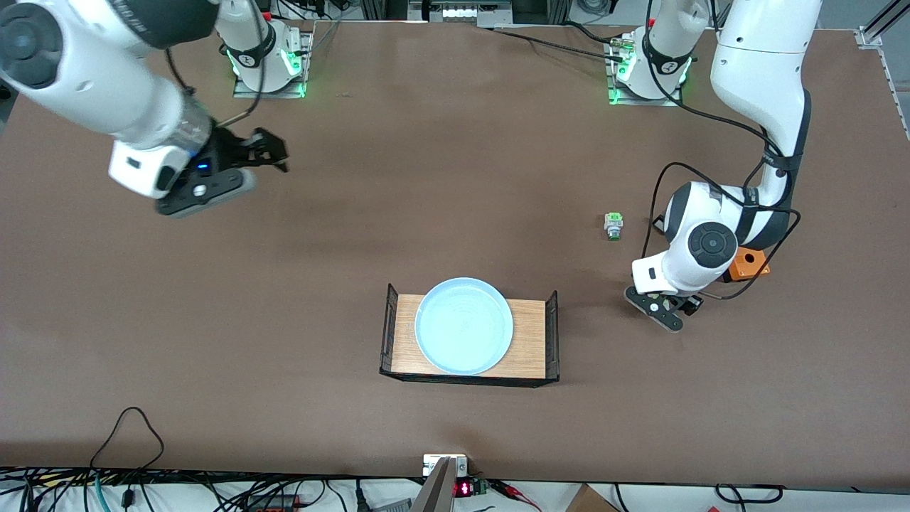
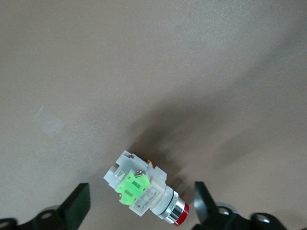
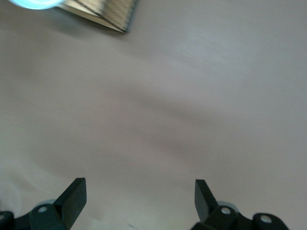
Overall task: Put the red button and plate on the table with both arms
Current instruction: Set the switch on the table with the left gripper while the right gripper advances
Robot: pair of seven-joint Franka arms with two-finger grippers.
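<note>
Brown matte bench (image 1: 455, 178) carries everything. The plate (image 1: 463, 326), pale blue and round, sits in a small wooden tray (image 1: 533, 341) with black mesh ends, at the middle of the bench and near the front camera. The red button (image 2: 148, 191) lies on its side on the bench toward the left arm's end; the front view hides it under the left arm's wrist.

The left gripper (image 2: 142, 203) hangs low over the button, its two fingers (image 2: 76, 203) spread wide with the button lying between them, neither finger touching it. The button's green block faces up and its red cap points toward one finger.

A second switch, the green button (image 1: 613, 226), lies on the bench farther from the front camera than the left gripper. An orange box (image 1: 748, 264) sits just beside the left arm's wrist, partly covered by it.

The right gripper (image 1: 266, 153) is up over bare bench toward the right arm's end, well apart from the tray. Its fingers (image 3: 72, 196) are wide apart and hold nothing.
</note>
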